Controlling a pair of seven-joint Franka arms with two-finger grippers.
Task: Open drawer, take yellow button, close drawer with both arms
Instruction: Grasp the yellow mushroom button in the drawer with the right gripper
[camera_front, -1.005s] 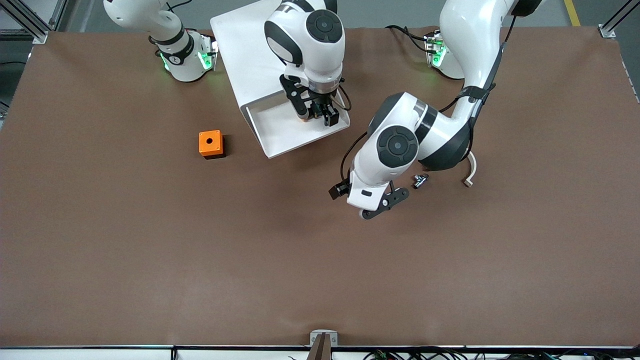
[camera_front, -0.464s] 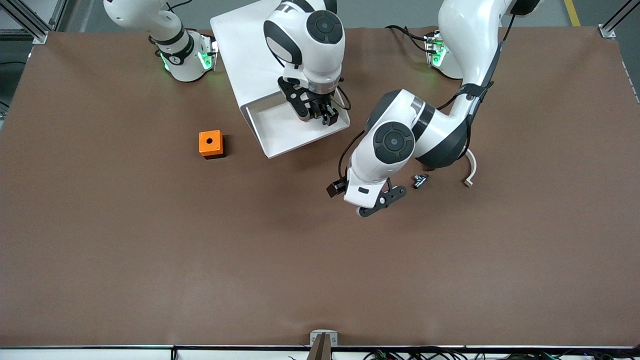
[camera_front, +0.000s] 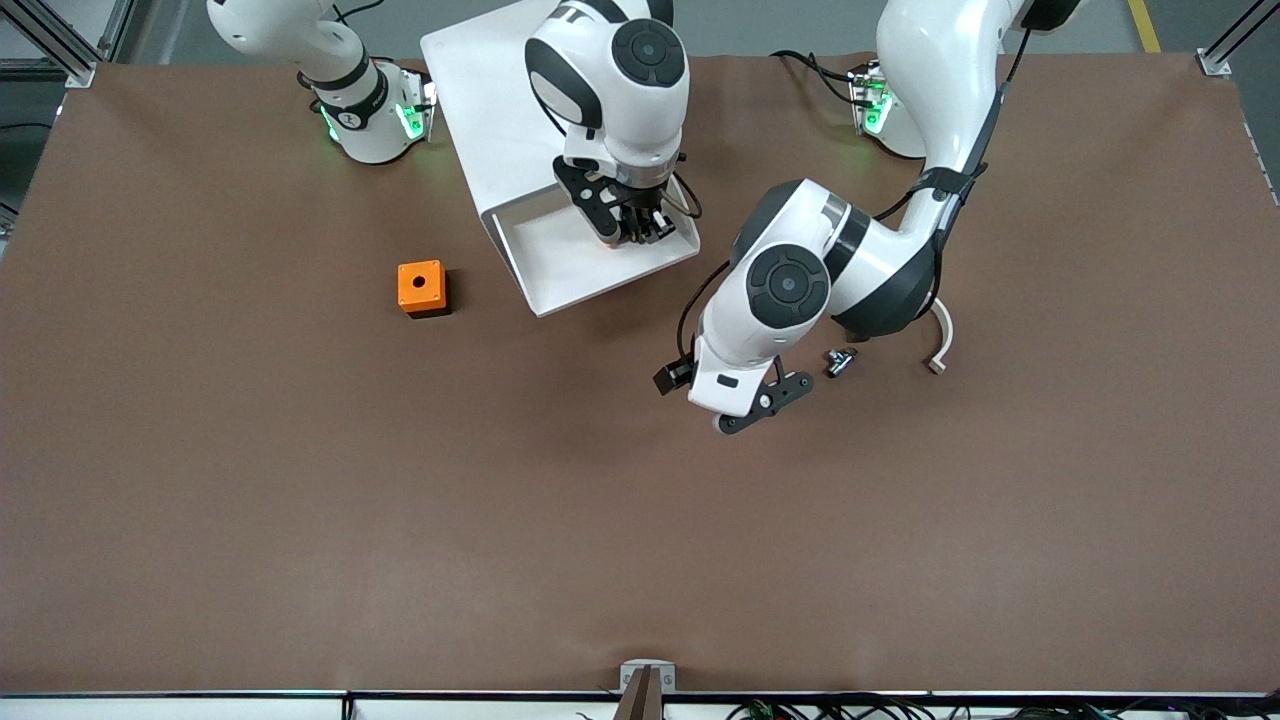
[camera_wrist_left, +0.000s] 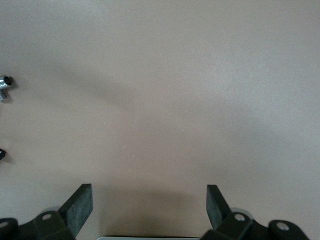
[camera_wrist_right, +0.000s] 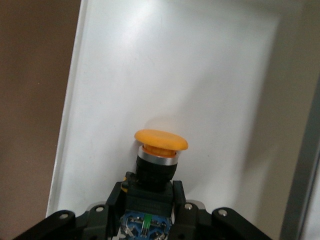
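Observation:
The top drawer stands pulled out of the white cabinet, toward the front camera. My right gripper reaches down into it and is shut on the button; the fingers clamp its dark body and the orange cap points away from the wrist. In the right wrist view the right gripper sits over the drawer's white floor. My left gripper hangs open and empty over bare table near the drawer's corner, and the left wrist view shows nothing between its fingers.
An orange cube with a hole sits on the table toward the right arm's end. A small black-and-silver part lies beside the left gripper, also in the left wrist view. A white curved piece lies beside it.
My right gripper's fingers have closed in on the button inside the drawer. My left arm shifted slightly toward the cabinet, then held still.

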